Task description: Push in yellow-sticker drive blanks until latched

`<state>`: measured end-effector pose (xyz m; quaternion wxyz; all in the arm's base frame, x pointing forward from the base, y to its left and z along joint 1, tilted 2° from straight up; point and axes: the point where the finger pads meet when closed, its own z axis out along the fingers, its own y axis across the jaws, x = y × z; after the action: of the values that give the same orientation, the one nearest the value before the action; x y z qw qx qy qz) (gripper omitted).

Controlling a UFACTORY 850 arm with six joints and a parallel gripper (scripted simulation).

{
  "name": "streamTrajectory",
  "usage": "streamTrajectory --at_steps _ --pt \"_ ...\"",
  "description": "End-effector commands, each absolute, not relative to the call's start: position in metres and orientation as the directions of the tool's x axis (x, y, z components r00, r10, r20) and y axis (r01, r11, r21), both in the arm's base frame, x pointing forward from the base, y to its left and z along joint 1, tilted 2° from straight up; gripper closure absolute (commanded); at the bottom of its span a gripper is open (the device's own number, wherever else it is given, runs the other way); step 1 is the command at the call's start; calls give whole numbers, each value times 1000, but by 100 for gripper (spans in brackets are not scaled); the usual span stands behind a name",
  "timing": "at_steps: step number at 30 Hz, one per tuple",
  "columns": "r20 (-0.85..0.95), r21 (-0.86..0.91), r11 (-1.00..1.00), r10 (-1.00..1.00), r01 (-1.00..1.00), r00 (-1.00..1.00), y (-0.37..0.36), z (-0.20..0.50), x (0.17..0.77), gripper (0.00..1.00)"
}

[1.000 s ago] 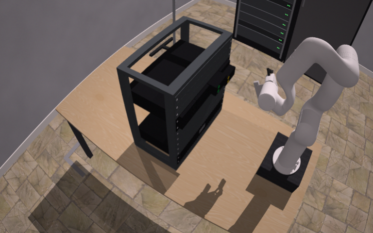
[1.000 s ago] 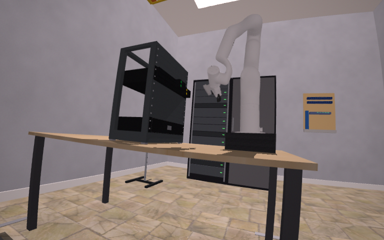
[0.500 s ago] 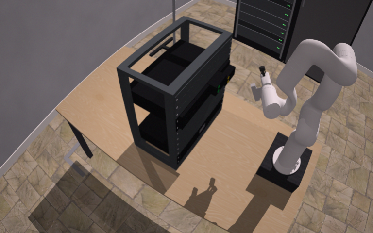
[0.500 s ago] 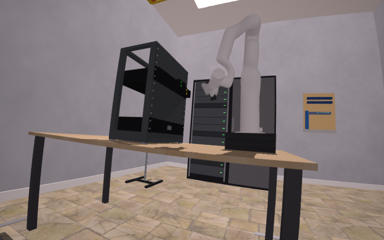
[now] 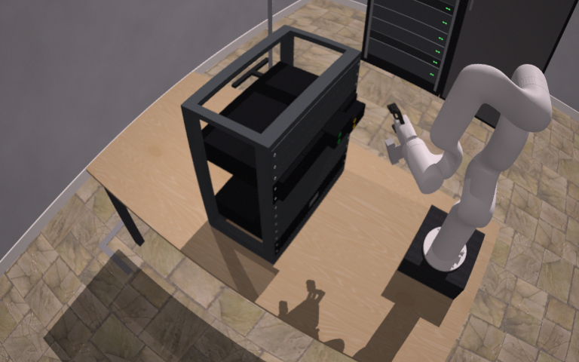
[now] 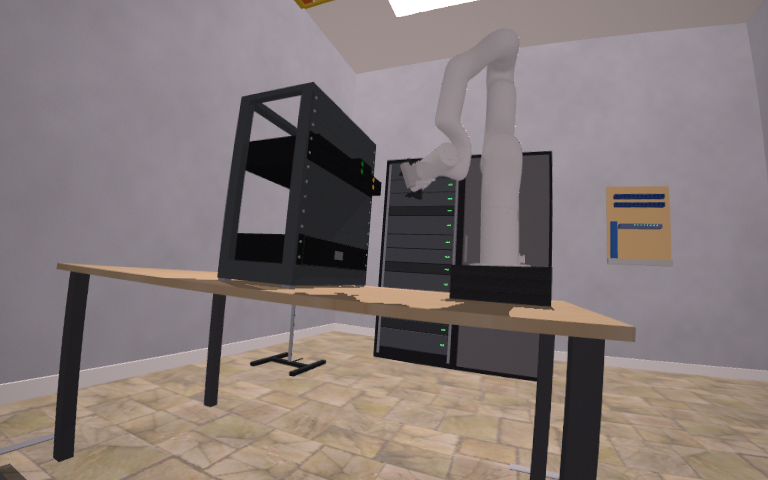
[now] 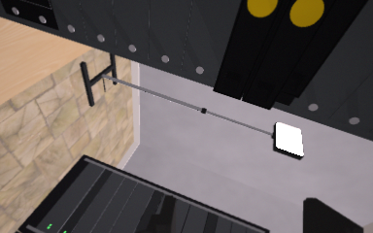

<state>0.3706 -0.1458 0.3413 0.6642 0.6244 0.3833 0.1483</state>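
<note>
Yellow-stickered blanks (image 7: 272, 53), open pincer (image 5: 396, 113) apart

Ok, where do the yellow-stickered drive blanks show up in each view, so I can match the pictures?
Top: the yellow-stickered drive blanks jut from the rack's front face, upper right end, facing the open end effector.
Exterior: small yellow dots at the right edge of the rack's upper unit.
Wrist: two yellow discs on dark blanks, top right.
Shared landmark: the rack's rail with pale screw holes.
</note>
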Motion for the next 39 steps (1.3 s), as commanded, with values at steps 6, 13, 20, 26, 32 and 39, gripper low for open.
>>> streamTrajectory --at_steps 6,13,20,26,32,39 --pt "-256 967 207 818 151 515 -101 342 393 0" --pt "-200 980 185 900 76 386 -64 340 401 0" --pt "-139 990 138 959 21 247 -27 337 403 0" --pt "-108 994 109 978 2 179 -10 335 402 0" --pt "-70 997 72 993 -14 99 10 333 400 0" --pt "-41 999 42 998 -21 39 25 331 397 0"
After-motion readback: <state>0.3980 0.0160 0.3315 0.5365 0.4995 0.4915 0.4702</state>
